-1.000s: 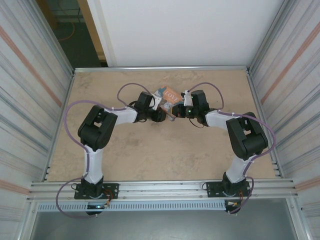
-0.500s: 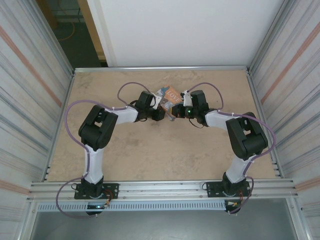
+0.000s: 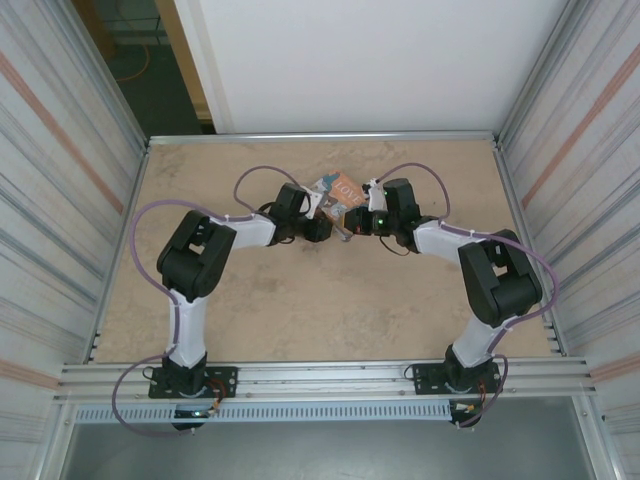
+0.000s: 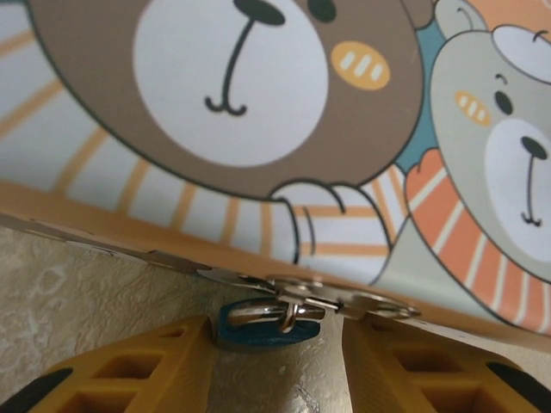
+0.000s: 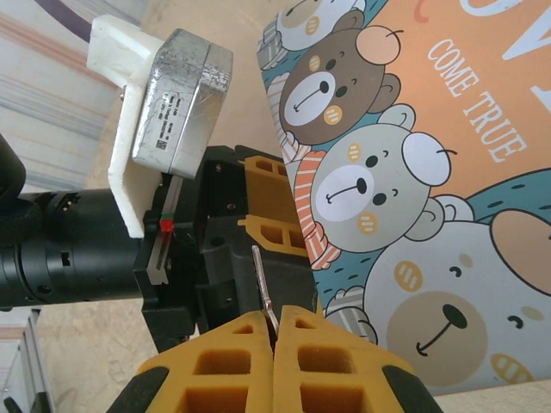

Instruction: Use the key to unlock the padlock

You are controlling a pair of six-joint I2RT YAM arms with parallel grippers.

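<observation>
Left wrist view: the left gripper (image 4: 277, 344) rests low over the table (image 4: 77, 284) with its yellow fingers (image 4: 129, 374) apart. The padlock (image 4: 251, 334), a small blue body with a silvery shackle, sits between them, right under the lower edge of the tin box (image 4: 258, 129). Its body lies against the finger on the view's left side and a clear gap separates it from the other finger, so the jaws are open and not clamped on it. The shackle meets a silvery fitting on the tin's edge; whether it is latched cannot be told.

Right wrist view: the right gripper (image 5: 274, 325) has its jaws closed on the key (image 5: 263, 284), a thin metal blade standing edge-on out of the fingertips. The blade points toward the left gripper's black body, just beside the bear-printed tin.

Top external view: both arms reach inward and the two grippers face one another at the tin, toward the far middle of the table
</observation>
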